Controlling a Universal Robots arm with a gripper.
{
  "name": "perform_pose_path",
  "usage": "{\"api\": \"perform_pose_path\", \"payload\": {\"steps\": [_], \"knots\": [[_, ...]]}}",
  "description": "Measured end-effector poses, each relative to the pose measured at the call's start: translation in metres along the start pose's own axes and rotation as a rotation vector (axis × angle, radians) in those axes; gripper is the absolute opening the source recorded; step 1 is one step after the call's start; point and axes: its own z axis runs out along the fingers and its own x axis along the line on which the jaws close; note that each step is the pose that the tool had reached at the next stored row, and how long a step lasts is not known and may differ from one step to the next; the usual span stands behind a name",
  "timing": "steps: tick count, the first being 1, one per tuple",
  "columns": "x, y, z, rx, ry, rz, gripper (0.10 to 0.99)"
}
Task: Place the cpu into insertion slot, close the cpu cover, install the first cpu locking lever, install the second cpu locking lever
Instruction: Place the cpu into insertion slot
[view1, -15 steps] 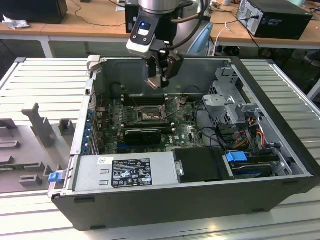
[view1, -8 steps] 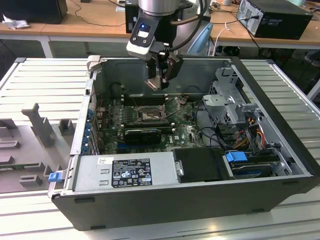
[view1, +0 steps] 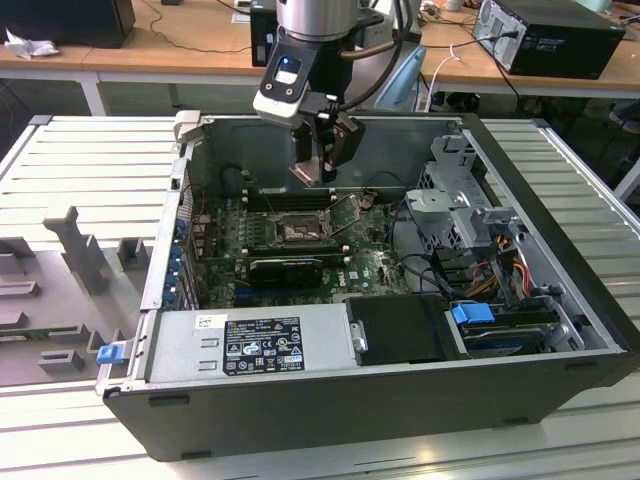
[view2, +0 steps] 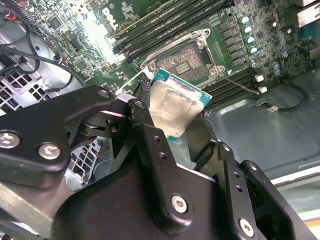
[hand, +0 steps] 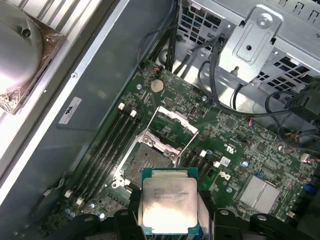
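Open computer case lying on the slatted counter. The hand hangs inside the case above the motherboard. Its fingers are clamped on opposite edges of the cpu, whose metal face shows in both wrist views. Below, clear of the chip, the insertion slot lies bare. The cpu cover is swung up beside it.
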Motion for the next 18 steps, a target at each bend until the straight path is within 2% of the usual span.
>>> {"api": "perform_pose_path", "payload": {"steps": [18], "knots": [[-0.0003, -0.001, 0.0123, 0.0, 0.0, 0.0, 0.525]]}}
